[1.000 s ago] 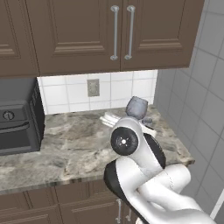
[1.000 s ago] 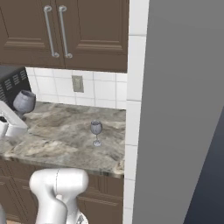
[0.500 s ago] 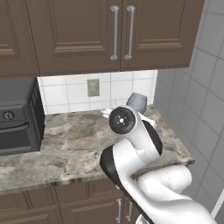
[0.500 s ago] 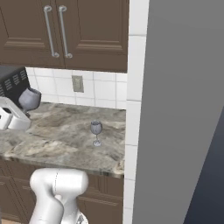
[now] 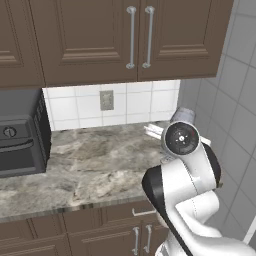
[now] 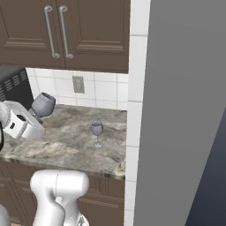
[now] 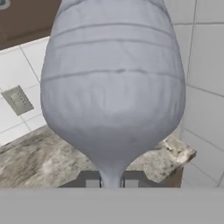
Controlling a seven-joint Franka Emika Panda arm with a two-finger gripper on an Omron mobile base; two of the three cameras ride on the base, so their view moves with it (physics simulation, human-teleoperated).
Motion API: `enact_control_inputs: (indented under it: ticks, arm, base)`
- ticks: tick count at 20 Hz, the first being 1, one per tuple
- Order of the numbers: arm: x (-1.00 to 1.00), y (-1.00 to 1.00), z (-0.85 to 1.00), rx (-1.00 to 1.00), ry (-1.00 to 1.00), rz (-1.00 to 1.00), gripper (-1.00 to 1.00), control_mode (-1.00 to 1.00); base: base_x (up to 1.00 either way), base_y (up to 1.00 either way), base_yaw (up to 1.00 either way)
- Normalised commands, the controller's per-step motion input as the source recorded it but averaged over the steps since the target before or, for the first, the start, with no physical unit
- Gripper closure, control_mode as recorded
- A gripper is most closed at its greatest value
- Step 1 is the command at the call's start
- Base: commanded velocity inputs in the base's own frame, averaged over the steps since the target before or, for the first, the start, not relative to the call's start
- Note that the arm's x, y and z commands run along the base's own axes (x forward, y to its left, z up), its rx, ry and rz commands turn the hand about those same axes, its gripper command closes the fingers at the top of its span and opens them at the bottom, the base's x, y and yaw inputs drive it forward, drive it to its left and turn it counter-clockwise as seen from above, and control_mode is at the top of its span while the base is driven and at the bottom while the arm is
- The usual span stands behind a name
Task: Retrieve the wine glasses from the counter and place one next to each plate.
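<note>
i have my gripper (image 7: 112, 183) clamped on the stem of one wine glass (image 6: 43, 104), lifted clear above the counter (image 6: 70, 141). the second wine glass (image 6: 97, 133) stands upright on the stone, untouched. neither glass sits by a plate yet, so both placements remain.

One grey-blue wine glass (image 6: 43, 104) is up off the tabletop (image 6: 70, 139), tilted, stem clamped low in the gripper (image 7: 112, 183); the second glass (image 6: 97, 133) stands upright on the marbled stone.
</note>
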Motion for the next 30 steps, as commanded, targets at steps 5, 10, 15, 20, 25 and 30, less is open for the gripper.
enact_control_inputs:
  ticks: [5, 10, 15, 20, 25, 30]
  arm:
    - [-0.04, -0.45, 0.00, 0.00, -0.01, 0.02, 1.00, -1.00]
    - [-0.23, -0.01, 0.00, -0.01, -0.06, 0.02, 1.00, 1.00]
    - [0.00, 0.00, 0.00, 0.00, 0.00, 0.00, 1.00, 1.00]
    - [0.00, 0.00, 0.00, 0.00, 0.00, 0.00, 1.00, 1.00]
    - [0.00, 0.00, 0.00, 0.00, 0.00, 0.00, 1.00, 1.00]
    - [0.00, 0.00, 0.00, 0.00, 0.00, 0.00, 1.00, 1.00]
  base:
    - [0.00, 0.00, 0.00]
    - [-0.60, 0.24, 0.09]
    - [-1.00, 0.63, 0.16]
    - [-1.00, 1.00, 0.11]
    - [-0.96, 1.00, 0.26]
    - [-0.17, 0.27, 0.78]
